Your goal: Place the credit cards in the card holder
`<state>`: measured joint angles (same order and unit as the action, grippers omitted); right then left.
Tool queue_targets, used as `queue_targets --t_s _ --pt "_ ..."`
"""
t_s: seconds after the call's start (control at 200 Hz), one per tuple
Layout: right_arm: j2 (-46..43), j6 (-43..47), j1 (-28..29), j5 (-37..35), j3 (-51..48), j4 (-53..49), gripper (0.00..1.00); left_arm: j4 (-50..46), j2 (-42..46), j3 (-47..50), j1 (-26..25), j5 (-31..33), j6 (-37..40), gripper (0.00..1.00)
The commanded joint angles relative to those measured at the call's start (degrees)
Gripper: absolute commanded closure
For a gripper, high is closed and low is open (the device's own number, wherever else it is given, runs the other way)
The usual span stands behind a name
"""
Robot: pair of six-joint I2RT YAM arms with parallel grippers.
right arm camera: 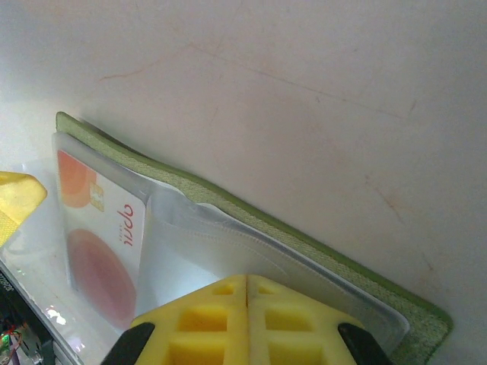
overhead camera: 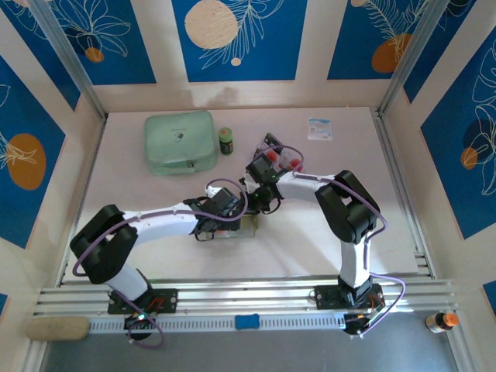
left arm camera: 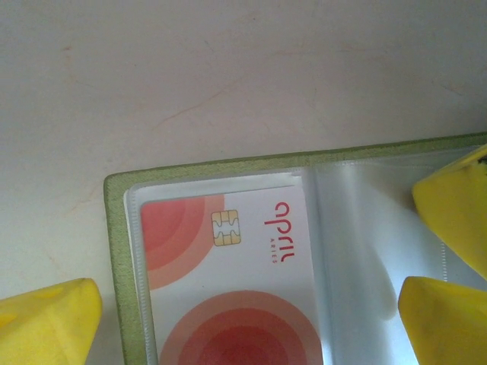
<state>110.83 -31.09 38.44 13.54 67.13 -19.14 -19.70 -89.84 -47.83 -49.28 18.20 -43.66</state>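
Rails of ribbed aluminium [overhead camera: 248, 298] run along the near edge of the pale, faintly scuffed bench [overhead camera: 349, 155], with both arm bases bolted to them. The left arm [overhead camera: 155, 221], white shells trailing a purple cable, reaches toward the middle of the bench. The right arm [overhead camera: 349, 213] folds back toward the same spot.

Under their tips lies the card holder [left arm camera: 114, 243], about midway between the side edges and nearer the near edge than the far one. It is opened flat: a round-cornered border of olive-green woven fabric around glossy, greyish clear sleeves. One credit card [left arm camera: 251, 258] sits inside the corner sleeve, smooth white plastic with red concentric circles, a gold chip and red lettering.

The left arm's jaws are spread wide, and their blocky yellow foam pads [left arm camera: 46, 323] straddle the holder. One pad is over bare bench just beside the olive border, the other over the clear sleeves. The right arm's jaws are pressed together. Their waffle-gridded yellow pads [right arm camera: 228, 319] meet in a thin seam over the empty sleeve beside the card; whether they touch it cannot be told.

Beyond, a clear plastic tray [overhead camera: 270, 143] holds more credit cards [overhead camera: 273, 157]. Toward the far-left corner lies a round-cornered mint-green zip case [overhead camera: 180, 142], with a small dark jar [overhead camera: 225, 140] just beside it. A white sachet [overhead camera: 319, 129] lies near the far edge.
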Motion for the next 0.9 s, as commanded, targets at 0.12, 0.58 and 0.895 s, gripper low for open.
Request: queue_targets --t_s 0.12,0.58,0.895 --pt "-3.86 -1.56 -0.33 0.90 0.25 -1.78 0.93 -0.85 -0.25 1.86 -0.47 2.28 -1.65 0.00" --pt "-5.11 -6.27 -0.55 0.81 -3.63 1.57 0.67 0.07 0.81 3.27 -0.47 2.43 -2.22 0.00" --pt "-3.01 -8.55 -0.47 5.75 -3.57 4.94 0.66 0.22 1.68 3.67 -0.47 2.54 -2.19 0.00"
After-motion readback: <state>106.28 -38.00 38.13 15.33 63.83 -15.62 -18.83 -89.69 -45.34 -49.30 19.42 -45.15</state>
